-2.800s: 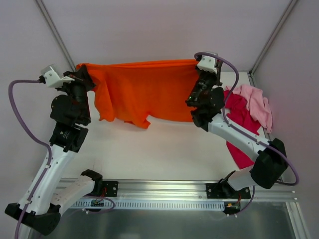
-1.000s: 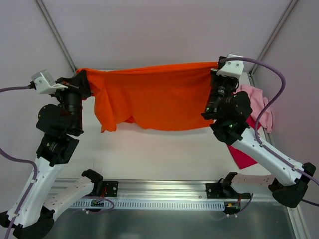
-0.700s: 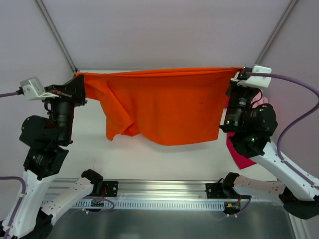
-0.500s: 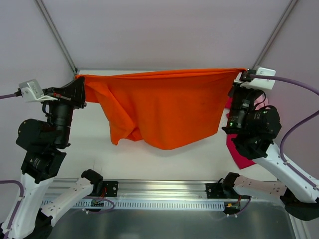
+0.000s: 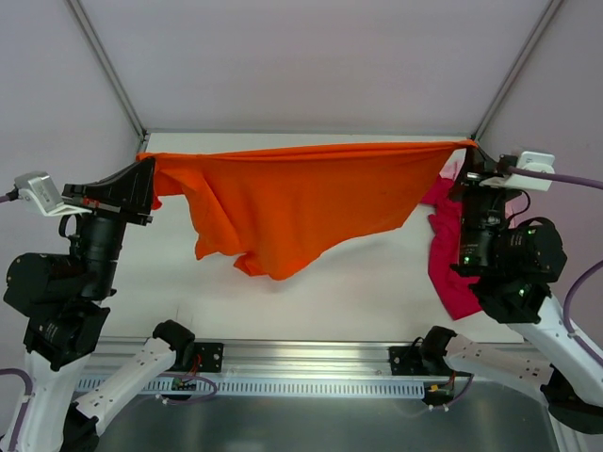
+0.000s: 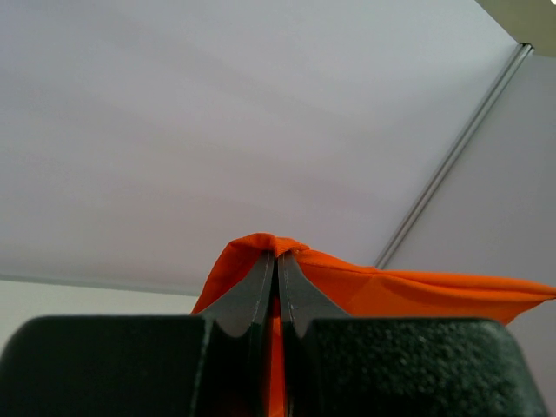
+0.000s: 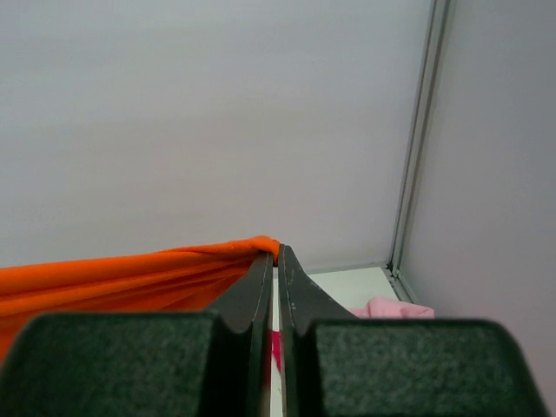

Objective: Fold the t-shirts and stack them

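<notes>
The orange t-shirt (image 5: pixel 301 202) hangs stretched in the air between my two grippers, its lower edge drooping over the table. My left gripper (image 5: pixel 143 168) is shut on its left corner; the left wrist view shows orange cloth (image 6: pixel 382 291) pinched between the jaws (image 6: pixel 277 256). My right gripper (image 5: pixel 468 148) is shut on its right corner; orange cloth (image 7: pixel 130 278) runs left from the closed jaws (image 7: pixel 277 252). The magenta-red t-shirt (image 5: pixel 443 254) lies crumpled at the right of the table, partly behind my right arm. The pink t-shirt (image 7: pixel 387 307) shows in the right wrist view and partly in the top view.
The white table (image 5: pixel 358 292) is walled at the back and both sides, with metal corner posts (image 5: pixel 108 71). An aluminium rail (image 5: pixel 311 363) carrying the arm bases runs along the near edge.
Both arms have lifted and spread apart, drawing the orange t-shirt taut and higher. The right arm has moved right and now covers most of the pink t-shirt in the top view.
</notes>
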Robot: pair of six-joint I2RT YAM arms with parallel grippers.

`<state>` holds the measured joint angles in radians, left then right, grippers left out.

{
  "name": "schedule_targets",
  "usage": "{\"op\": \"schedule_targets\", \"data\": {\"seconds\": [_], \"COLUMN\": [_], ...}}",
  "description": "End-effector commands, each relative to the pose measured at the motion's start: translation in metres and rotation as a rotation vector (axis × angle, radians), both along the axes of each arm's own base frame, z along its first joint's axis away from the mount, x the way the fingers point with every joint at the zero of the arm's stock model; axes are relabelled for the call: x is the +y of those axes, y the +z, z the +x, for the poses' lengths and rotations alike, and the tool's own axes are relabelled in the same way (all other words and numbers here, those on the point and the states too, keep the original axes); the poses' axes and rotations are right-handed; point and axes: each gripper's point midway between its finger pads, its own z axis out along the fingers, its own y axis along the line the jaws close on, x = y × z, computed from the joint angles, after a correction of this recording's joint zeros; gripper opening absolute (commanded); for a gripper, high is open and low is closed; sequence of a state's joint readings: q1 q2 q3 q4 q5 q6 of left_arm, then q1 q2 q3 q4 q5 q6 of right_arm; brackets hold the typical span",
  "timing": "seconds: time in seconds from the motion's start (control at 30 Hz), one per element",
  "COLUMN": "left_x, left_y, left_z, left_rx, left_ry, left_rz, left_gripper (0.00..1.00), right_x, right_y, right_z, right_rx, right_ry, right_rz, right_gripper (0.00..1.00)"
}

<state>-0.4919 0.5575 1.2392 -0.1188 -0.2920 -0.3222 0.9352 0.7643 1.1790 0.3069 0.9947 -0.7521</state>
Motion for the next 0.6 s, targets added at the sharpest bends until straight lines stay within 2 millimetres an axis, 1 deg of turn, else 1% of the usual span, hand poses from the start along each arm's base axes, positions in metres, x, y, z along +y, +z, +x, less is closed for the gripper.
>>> {"op": "schedule_targets", "data": {"seconds": [0.0,0.03,0.07,0.1,0.13,0.17,0.2,0.23,0.27,0.3,0.37,0.47,0.53,0.57], "left_x": [0.044,0.046,0.05,0.052,0.055,0.055,0.062,0.062,0.061,0.065,0.067,0.072,0.071,0.074], "left_y": [0.039,0.032,0.028,0.023,0.011,-0.001,-0.009,-0.023,-0.036,-0.041,-0.056,-0.056,-0.048,-0.037], "left_z": [-0.036,-0.04,-0.041,-0.043,-0.047,-0.045,-0.053,-0.051,-0.047,-0.052,-0.054,-0.073,-0.085,-0.097], "left_rx": [-0.119,-0.097,-0.082,-0.069,-0.038,-0.014,-0.006,0.027,0.056,0.062,0.11,0.088,0.057,0.034], "left_ry": [0.12,0.119,0.131,0.137,0.138,0.143,0.16,0.163,0.17,0.182,0.193,0.188,0.169,0.16], "left_rz": [-0.112,-0.112,-0.118,-0.12,-0.127,-0.117,-0.136,-0.14,-0.127,-0.129,-0.106,-0.098,-0.08,-0.08], "left_gripper": [0.0,0.0,0.0,0.0,0.0,0.0,0.0,0.0,0.0,0.0,0.0,0.0,0.0,0.0], "right_x": [-0.042,-0.043,-0.043,-0.042,-0.037,-0.038,-0.032,-0.031,-0.03,-0.03,-0.031,-0.043,-0.053,-0.055], "right_y": [-0.001,0.0,-0.009,-0.013,-0.016,-0.027,-0.03,-0.033,-0.042,-0.044,-0.047,-0.045,-0.044,-0.045], "right_z": [-0.019,-0.022,-0.025,-0.028,-0.029,-0.032,-0.034,-0.035,-0.035,-0.037,-0.039,-0.046,-0.049,-0.049], "right_rx": [0.042,0.042,0.077,0.087,0.097,0.15,0.156,0.167,0.194,0.191,0.193,0.179,0.173,0.174], "right_ry": [-0.09,-0.069,-0.042,-0.012,0.034,0.045,0.097,0.109,0.113,0.125,0.133,0.119,0.083,0.077], "right_rz": [0.09,0.091,0.049,0.083,0.074,0.037,0.075,0.071,0.055,0.074,0.083,0.115,0.135,0.134], "right_gripper": [0.01,0.01,0.01,0.01,0.01,0.01,0.01,0.01,0.01,0.01,0.01,0.01,0.01,0.01]}}
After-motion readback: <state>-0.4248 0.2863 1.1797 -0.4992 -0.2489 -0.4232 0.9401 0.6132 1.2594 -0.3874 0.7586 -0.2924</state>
